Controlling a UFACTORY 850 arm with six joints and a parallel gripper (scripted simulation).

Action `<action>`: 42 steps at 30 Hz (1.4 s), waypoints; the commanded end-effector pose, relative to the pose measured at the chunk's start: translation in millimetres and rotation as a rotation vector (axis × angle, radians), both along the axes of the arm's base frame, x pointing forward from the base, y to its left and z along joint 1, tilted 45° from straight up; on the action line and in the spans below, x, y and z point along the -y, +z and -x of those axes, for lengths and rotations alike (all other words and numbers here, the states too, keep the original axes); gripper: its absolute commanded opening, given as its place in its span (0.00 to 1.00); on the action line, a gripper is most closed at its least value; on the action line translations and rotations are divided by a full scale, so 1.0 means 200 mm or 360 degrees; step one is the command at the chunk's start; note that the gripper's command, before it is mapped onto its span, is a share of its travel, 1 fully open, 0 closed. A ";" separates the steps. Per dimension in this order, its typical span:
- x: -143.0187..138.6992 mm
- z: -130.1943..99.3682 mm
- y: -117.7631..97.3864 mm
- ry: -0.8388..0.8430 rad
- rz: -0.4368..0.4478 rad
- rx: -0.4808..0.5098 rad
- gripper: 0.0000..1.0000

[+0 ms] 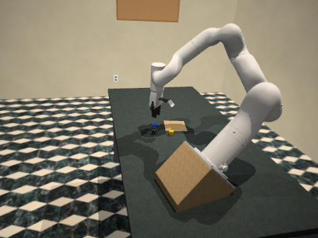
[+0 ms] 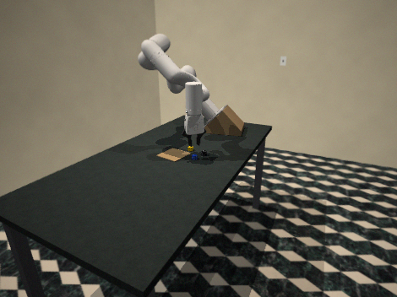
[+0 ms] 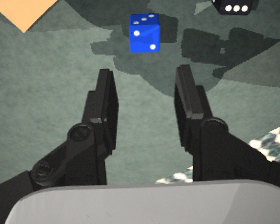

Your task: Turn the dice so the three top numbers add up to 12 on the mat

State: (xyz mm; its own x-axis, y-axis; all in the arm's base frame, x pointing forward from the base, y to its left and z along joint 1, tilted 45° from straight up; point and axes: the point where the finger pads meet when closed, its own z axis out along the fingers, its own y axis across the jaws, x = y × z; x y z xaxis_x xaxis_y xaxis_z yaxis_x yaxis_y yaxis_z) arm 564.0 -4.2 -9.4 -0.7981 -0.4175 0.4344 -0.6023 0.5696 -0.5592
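Note:
My gripper points down above the table, partly open, with nothing between its fingers. A blue die lies on the table beyond the fingertips in the wrist view; one face shows three pips and its larger visible face two. A black die stands near it, cut off in the wrist view, one face showing three pips. A yellow die is beside the mat; its pips are too small to read.
The arm's wooden wedge base stands on the dark table. The blue and black dice lie between the mat and one long table edge. Tiled floor shows past that edge, also low in the wrist view.

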 end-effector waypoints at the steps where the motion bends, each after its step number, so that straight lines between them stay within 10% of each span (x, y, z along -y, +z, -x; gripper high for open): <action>1: 0.00 0.00 0.00 0.0001 -0.0001 0.0003 0.42; 42: 0.17 0.00 -0.17 0.0001 -0.0001 0.0003 0.42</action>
